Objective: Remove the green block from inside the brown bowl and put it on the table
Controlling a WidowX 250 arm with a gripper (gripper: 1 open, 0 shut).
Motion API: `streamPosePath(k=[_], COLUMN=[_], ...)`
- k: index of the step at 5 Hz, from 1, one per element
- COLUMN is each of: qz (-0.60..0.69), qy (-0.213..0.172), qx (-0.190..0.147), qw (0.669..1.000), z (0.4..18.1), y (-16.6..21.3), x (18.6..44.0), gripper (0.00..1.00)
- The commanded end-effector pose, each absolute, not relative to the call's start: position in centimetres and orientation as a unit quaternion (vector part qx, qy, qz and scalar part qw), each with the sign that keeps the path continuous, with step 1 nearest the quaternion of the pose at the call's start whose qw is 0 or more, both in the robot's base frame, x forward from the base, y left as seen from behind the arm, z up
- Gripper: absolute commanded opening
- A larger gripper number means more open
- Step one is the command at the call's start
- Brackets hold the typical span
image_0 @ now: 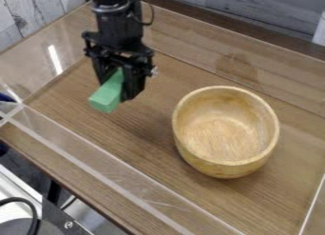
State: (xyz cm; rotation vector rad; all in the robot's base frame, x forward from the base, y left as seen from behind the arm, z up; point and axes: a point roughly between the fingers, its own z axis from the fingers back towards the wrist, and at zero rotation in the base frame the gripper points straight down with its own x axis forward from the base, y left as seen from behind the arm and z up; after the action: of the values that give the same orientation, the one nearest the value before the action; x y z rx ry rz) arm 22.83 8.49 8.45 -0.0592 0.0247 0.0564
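The small flat bright-green rectangular block (106, 90) is out of the round light tan wooden bowl (226, 132), to the side of it toward the left of the view and well apart from it. The black gripper, hereafter the tool (105, 75), is pinching the block near its upper end. The block's long free part slants down toward the viewer, over the brown wood-grain worktop (133, 144). Its lower end hangs well above the worktop.

Handling, as judged: the block appears light and stiff, with no sign of bending in the grip. Its plain faces look smooth and may be somewhat slippery. Fragility is not a concern; a short drop would probably do no harm, though a piece of this slim shape could tip or skid on landing.

Point of hold: the present hold is off-centre. This leaves the free end liable to swing or pivot if knocked. A hold across the narrow width at mid-length would be steadier. For release, the block should be lowered beside the bowl, at its present clearance from it, until the lower end meets the worktop; the tool should then part gently so that the block settles flat.
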Motion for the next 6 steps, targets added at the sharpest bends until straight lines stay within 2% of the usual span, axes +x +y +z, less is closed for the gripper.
streamPosePath(k=[1,2,3,6], qz=[0.026,0.022,0.018,0.016], qy=[0.010,0.023,0.025,0.026], qx=[-0.011,-0.010,-0.012,-0.020], qw=[1.000,0.999,0.999,0.999], z=[7.4,5.3,4.6,5.0], y=[9.4,9.6,9.0,8.3], x=[22.3,21.7,21.8,22.5], gripper=[0.00,0.00,0.00,0.00])
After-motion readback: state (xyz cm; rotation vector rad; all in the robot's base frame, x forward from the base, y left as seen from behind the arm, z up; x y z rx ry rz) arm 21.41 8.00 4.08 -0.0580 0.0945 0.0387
